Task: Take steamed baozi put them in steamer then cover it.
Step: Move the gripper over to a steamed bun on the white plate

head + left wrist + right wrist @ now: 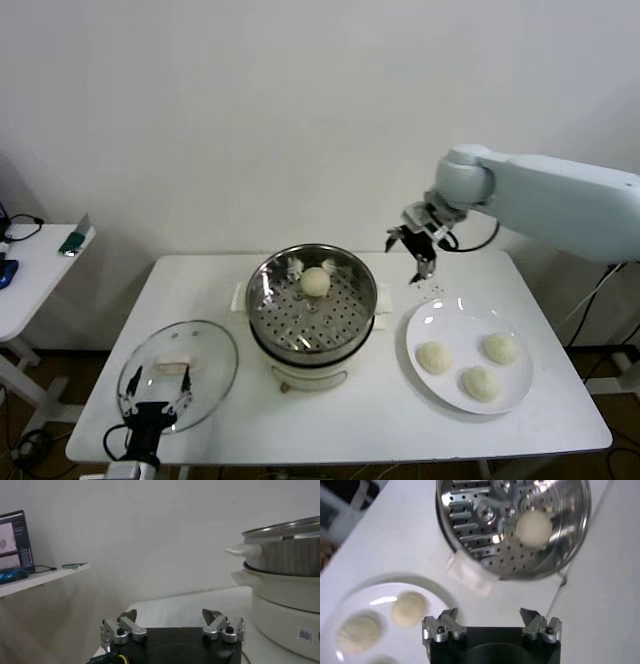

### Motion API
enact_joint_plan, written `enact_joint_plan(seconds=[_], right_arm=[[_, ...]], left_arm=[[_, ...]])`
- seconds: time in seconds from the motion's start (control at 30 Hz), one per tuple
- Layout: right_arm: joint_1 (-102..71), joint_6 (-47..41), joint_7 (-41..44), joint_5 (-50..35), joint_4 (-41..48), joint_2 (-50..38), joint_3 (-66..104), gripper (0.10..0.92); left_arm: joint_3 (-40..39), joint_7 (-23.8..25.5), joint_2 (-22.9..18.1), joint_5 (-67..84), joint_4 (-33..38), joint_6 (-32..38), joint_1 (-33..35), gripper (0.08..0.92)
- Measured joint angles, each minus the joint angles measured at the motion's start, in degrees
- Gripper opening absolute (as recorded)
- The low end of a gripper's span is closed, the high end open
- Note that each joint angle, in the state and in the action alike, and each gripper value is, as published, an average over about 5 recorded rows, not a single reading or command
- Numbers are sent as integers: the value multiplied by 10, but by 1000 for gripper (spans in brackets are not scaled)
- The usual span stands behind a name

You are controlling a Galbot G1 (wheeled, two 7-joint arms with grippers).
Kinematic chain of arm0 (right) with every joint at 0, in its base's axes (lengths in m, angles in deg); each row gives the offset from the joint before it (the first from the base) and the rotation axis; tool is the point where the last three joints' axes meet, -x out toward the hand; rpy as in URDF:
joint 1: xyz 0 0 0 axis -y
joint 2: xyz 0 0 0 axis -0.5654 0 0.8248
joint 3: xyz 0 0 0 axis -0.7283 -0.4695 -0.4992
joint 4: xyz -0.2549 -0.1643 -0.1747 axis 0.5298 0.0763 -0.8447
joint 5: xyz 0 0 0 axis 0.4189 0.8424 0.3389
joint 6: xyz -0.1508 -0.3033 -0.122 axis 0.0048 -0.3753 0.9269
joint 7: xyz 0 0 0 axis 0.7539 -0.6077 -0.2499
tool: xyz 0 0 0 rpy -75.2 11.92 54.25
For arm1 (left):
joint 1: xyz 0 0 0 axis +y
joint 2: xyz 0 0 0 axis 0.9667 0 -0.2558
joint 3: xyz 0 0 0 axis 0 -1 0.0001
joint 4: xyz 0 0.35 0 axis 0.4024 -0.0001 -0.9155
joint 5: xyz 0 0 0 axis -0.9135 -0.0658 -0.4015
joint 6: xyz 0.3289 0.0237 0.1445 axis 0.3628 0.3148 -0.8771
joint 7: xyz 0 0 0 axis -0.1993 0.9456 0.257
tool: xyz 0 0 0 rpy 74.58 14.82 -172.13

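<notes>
From the head view, one steamed baozi (316,281) lies in the steamer (312,312) at the table's centre, and three more (481,364) lie on one white plate (515,398) to the right. One glass lid (178,373) rests near left. The right gripper (424,249) hangs released above the plate's far edge. In the left wrist view, the left gripper (170,621) waits released, empty, beside the steamer (285,575). The right wrist view shows one bun (534,528) inside the pot.

My steamer (312,300) is shiny perforated steel on a glossy white plastic base; the baozi (316,281) look smooth and matt, the plate (440,325) glossy, the lid (205,355) clear glass.
</notes>
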Motion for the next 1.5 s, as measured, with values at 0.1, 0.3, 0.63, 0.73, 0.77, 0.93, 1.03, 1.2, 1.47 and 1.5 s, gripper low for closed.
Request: enact_joint_plan(seconds=[0.1,0.3,0.63,0.73,0.77,0.93,1.03,1.2,1.47,1.5], right_arm=[[-26,-19,-4,-4,-4,-23,-3,823],[-79,-45,-12,2,2,-47,0,823],[-173,-67,-30,21,33,-46,34,823],[-196,-70,-37,25,43,-39,45,823],[-202,-70,-39,27,46,-36,49,823],[-225,-71,-43,32,65,-19,63,823],[-235,-71,-44,36,75,-10,68,823],[-246,-71,-44,40,85,0,74,823],[-251,-69,-38,41,92,6,80,759],[-251,-69,-37,41,93,6,79,743]], left_arm=[[1,0,-1,-1,1,0,3,823],[3,0,-3,-2,1,1,6,823],[6,-1,-7,-2,3,3,12,823],[7,-1,-7,-2,2,4,13,823],[7,-2,-7,-2,1,4,13,823],[7,-5,-7,-1,-1,5,14,823],[7,-6,-7,-1,-3,5,13,823],[7,-7,-6,0,-5,5,13,823],[7,-8,-5,0,-8,6,13,823],[7,-8,-5,0,-8,6,13,823]])
